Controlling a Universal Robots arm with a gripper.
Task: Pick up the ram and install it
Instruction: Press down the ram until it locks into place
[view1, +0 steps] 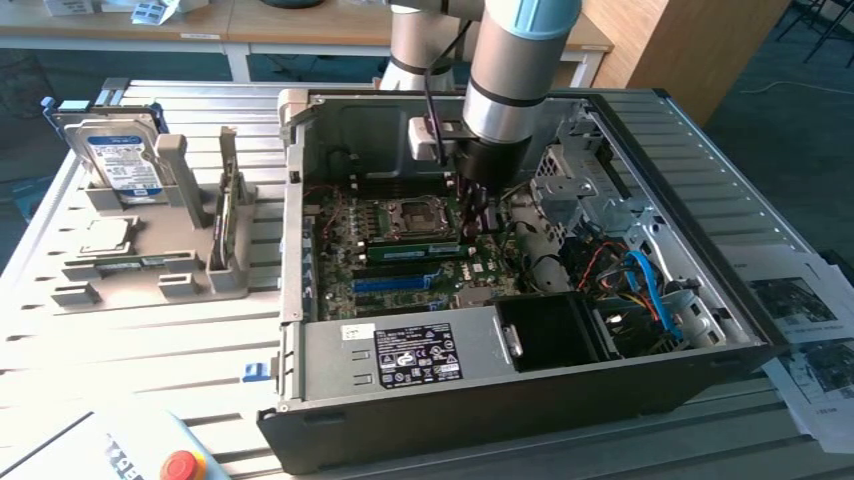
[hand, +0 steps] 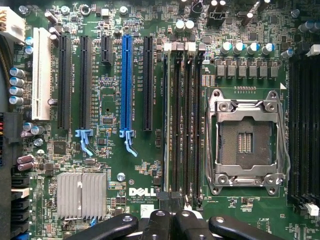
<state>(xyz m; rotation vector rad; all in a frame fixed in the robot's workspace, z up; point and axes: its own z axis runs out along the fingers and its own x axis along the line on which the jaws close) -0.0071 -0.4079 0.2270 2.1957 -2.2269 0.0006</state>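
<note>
The ram (view1: 414, 250), a narrow green strip, stands on edge in the motherboard between the CPU socket (view1: 407, 215) and the blue slot (view1: 400, 283). My gripper (view1: 477, 225) reaches down into the open PC case at the ram's end toward the exterior view's right. Its jaws are shut. From the wrist, the gripper (hand: 170, 200) hovers over one end of the black memory slots (hand: 182, 125), and its black fingers (hand: 157, 220) press together. They don't pinch the ram; whether they touch it is hidden.
The case walls (view1: 300, 200) ring the motherboard. The power supply (view1: 400, 355) sits at the front and cables (view1: 641, 285) to the exterior view's right. A grey rack (view1: 147, 250) on the left holds a hard drive (view1: 120, 160). Papers (view1: 814, 320) lie at far right.
</note>
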